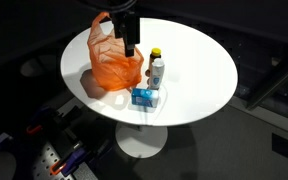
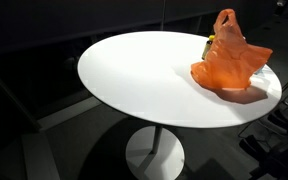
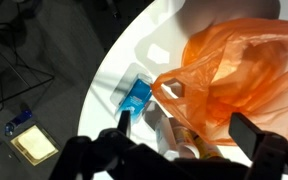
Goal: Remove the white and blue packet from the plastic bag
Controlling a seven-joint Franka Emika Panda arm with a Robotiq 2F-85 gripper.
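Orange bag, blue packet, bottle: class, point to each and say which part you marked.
Orange bag (image 1: 112, 68), an exterior view, its bulging side.
Blue packet (image 3: 136, 97), wrist view, its top face.
Bottle (image 1: 156, 72), an exterior view, its body.

Strong light from above leaves the white table nearly blown out in both exterior views, while everything around it sinks into near black. The orange bag glows, partly translucent, with a soft shadow at its foot. All frames are coarse and soft. In the wrist view the gripper along the bottom edge is dark and out of focus, the upper left is dim, and glare whitens the tabletop at the top.
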